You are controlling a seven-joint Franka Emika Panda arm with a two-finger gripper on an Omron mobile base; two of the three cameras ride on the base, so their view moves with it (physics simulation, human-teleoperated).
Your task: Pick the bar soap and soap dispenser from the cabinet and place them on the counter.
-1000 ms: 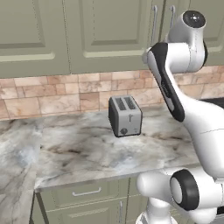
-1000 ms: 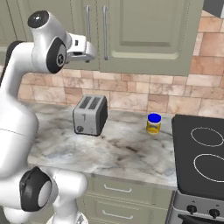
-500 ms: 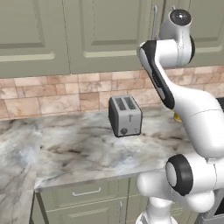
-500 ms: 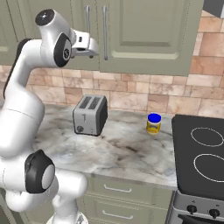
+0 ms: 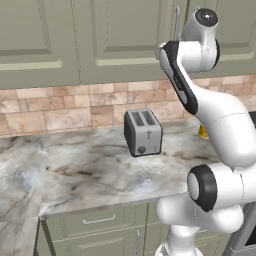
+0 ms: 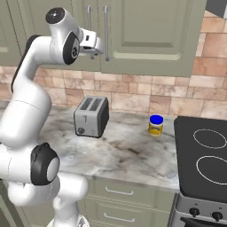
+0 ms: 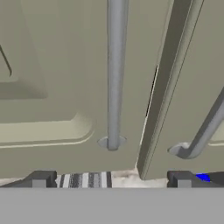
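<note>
Jaws gaping wide, facing cabinet (image 7: 52,87); left door handle (image 7: 114,74) running vertical at frame centre, dead ahead btwn tips.

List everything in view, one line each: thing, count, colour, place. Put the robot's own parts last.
cabinet: one, olive-green, on the wall above the counter, right door slightly ajar
cabinet handles: two, silver vertical bars, at the meeting edges of the doors
counter: one, grey-beige marbled, below the cabinet
toaster: one, grey, on the counter near the brick backsplash
jar: one, yellow with blue lid, on the counter beside the stove
stove: one, black, right of the counter
lower drawers: olive-green, under the counter
gripper: one, open, at the left door's handle
</note>
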